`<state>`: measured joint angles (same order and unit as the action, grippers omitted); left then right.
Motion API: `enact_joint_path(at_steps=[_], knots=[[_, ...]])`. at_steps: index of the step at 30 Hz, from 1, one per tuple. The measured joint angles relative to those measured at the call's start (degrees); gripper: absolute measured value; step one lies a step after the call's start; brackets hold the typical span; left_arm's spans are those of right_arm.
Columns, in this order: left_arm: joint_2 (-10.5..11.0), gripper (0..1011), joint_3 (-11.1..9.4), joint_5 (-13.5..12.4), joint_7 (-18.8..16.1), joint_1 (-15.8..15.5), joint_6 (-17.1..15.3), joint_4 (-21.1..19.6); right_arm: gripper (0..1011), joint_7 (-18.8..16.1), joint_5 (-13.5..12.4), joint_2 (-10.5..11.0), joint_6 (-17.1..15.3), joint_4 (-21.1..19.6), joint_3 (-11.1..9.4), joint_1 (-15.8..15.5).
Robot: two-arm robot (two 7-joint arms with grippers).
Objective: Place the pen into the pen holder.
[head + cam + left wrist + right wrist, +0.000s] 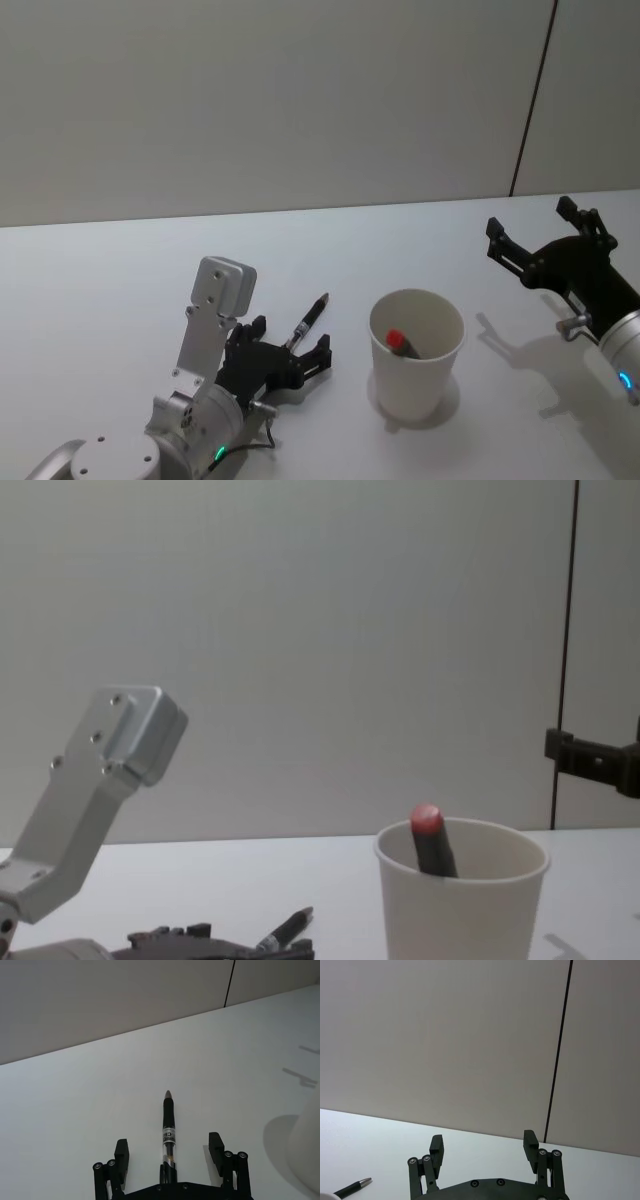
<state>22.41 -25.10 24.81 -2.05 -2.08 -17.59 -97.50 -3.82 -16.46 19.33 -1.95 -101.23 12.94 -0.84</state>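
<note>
On the table (pixel 120 270), just left of the paper cup (pixel 415 385), the pen (pixel 310 322) lies between the wide-open, empty jaws of the left gripper (pixel 292 340). The gripper should centre on the barrel and close squarely before lifting. The right gripper (pixel 530 220) hangs open and empty, well to the right. The print on the pen's label is too small to read.

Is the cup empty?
No, a red-topped pen leans inside the cup.
</note>
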Motion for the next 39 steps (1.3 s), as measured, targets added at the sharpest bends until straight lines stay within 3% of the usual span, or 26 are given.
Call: enact_joint_path(at_steps=[18, 29, 39], knots=[[0.4, 979, 0.8, 0.0, 2.8, -0.7, -3.8, -0.9, 1001, 0.0, 0.0, 0.0, 0.0, 0.0, 0.0, 0.0], [0.4, 704, 0.9, -0.2, 3.3, -0.9, -4.6, -1.1, 1001, 0.0, 0.0, 0.0, 0.0, 0.0, 0.0, 0.0], [0.4, 358, 1.0, -0.3, 3.6, -1.0, -4.9, -1.1, 1001, 0.0, 0.0, 0.0, 0.0, 0.0, 0.0, 0.0]])
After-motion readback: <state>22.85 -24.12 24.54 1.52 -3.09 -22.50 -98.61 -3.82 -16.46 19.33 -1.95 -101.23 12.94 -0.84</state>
